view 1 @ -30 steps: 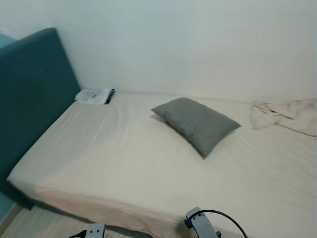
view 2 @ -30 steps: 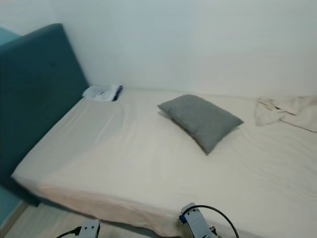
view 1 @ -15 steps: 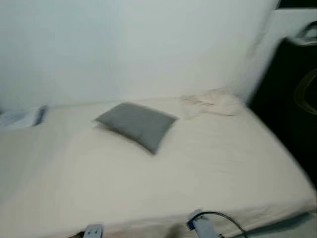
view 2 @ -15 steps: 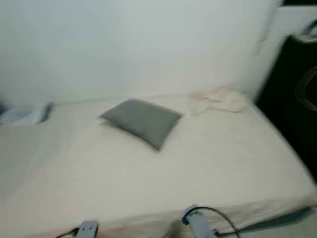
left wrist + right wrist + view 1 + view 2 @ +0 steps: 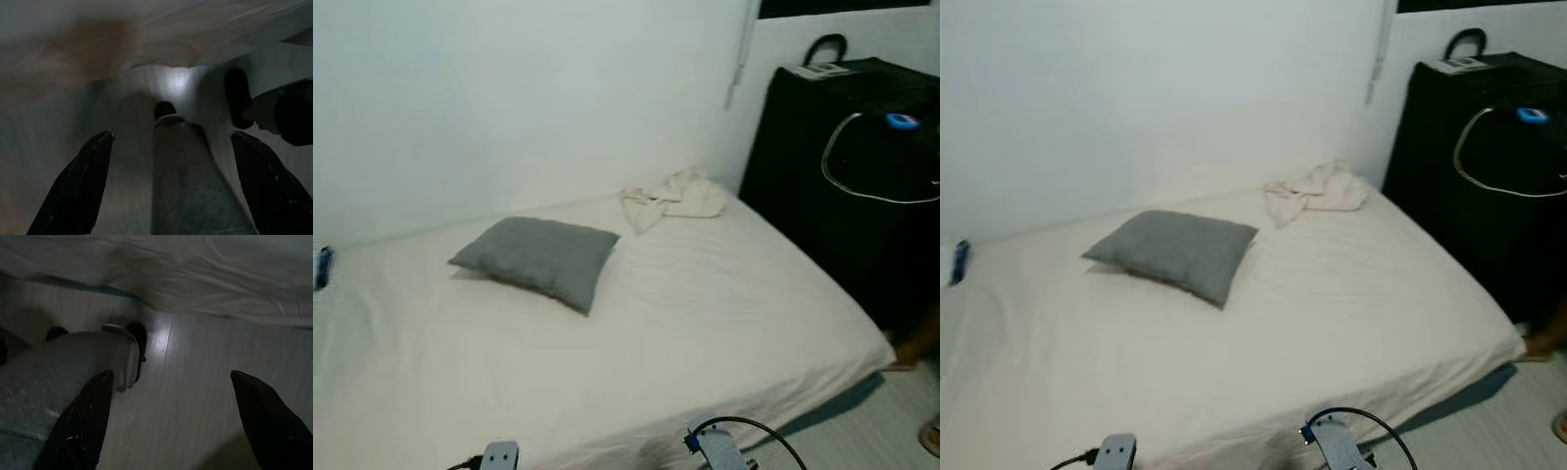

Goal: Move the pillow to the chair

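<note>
1. The grey pillow (image 5: 536, 261) lies left of centre in the frame on the bed (image 5: 734, 294).
2. It looks soft and light; pinch a corner or edge.
3. Left gripper (image 5: 171, 186) and right gripper (image 5: 171, 423) hang spread wide, empty.

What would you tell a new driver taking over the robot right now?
Left gripper: open, holding nothing, hanging low over the floor.
Right gripper: open, holding nothing, hanging low by the bed's edge.
Pillow: grey, lying flat on the bed, towards the wall side, untouched. A crumpled cloth lies near the far corner, apart from the pillow. A black cabinet stands past the bed on the right.
Done: nothing yet.
Left: reach the pillow, grasp it, find the chair, put it there.
</note>
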Robot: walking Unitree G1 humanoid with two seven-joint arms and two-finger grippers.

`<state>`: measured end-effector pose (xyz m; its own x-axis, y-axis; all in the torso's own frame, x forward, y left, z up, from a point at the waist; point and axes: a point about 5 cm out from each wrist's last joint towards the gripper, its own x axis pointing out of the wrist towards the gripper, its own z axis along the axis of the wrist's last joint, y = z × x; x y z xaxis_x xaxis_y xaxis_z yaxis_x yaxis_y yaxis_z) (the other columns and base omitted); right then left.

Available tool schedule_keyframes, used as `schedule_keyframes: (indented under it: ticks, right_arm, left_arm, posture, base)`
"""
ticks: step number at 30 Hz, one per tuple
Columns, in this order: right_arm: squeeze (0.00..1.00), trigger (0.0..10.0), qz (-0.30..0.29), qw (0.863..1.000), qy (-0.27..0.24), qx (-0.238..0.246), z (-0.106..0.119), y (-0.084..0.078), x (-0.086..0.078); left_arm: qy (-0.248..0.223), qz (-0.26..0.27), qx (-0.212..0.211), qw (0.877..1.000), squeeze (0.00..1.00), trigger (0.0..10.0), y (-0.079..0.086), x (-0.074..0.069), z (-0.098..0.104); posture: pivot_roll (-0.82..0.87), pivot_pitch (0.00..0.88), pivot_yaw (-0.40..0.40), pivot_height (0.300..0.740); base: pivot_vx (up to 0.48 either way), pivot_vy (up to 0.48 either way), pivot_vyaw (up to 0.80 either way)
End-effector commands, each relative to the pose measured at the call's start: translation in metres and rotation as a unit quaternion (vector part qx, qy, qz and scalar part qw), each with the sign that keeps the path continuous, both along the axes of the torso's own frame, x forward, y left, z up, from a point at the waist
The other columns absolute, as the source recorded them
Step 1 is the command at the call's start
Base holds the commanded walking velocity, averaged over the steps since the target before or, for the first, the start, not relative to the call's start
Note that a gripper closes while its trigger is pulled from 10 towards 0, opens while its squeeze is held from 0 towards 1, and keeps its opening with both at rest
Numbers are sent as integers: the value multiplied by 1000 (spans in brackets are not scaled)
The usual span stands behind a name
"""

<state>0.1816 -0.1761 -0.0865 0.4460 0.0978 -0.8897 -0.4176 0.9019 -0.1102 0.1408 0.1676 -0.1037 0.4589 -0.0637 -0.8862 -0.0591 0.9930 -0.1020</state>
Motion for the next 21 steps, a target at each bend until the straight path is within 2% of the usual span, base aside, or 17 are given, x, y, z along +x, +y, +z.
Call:
schedule_keyframes:
  ticks: [1, 6, 12, 15, 16, 17, 21]
  right_arm:
    - [0, 10000, 5, 1000, 7, 12, -3, 8, -4]
    - [0, 10000, 25, 999, -4, 20, 0, 11, 0]
    - [0, 10000, 35, 999, -7, 24, 1, 14, 2]
    - [0, 10000, 49, 998, -9, 36, 2, 21, 4]
    - [0, 10000, 68, 996, -16, 51, 5, 32, 10]
    - [0, 10000, 68, 996, -16, 51, 5, 32, 10]
    - [0, 10000, 104, 993, -24, 58, 9, 49, 18]
  left_arm:
    - [3, 1, 3, 1000, 0, 10000, 2, 0, 0]
    - [3, 1, 3, 1000, 0, 10000, 2, 0, 0]
    - [4, 0, 9, 1000, 0, 10000, 3, 0, 0]
    - [3, 2, 18, 1000, 0, 10000, 4, 0, 0]
    - [-2, 18, 23, 1000, 0, 10000, 6, 2, 1]
    - [-2, 18, 23, 1000, 0, 10000, 6, 2, 1]
    - [-9, 42, 34, 998, 0, 10000, 12, 5, 2]
  posture:
    - [-237, 33, 46, 740]
    - [-236, 36, 47, 740]
    - [-224, 40, 46, 740]
    - [-204, 41, 36, 740]
    - [-160, 43, 14, 740]
    - [-160, 43, 14, 740]
    - [-103, 48, -12, 740]
  base:
    - [0, 0, 0]
    - [0, 0, 0]
    - [0, 0, 796]
    - [0, 0, 794]
    - [0, 0, 0]
    - [0, 0, 0]
    - [0, 0, 0]
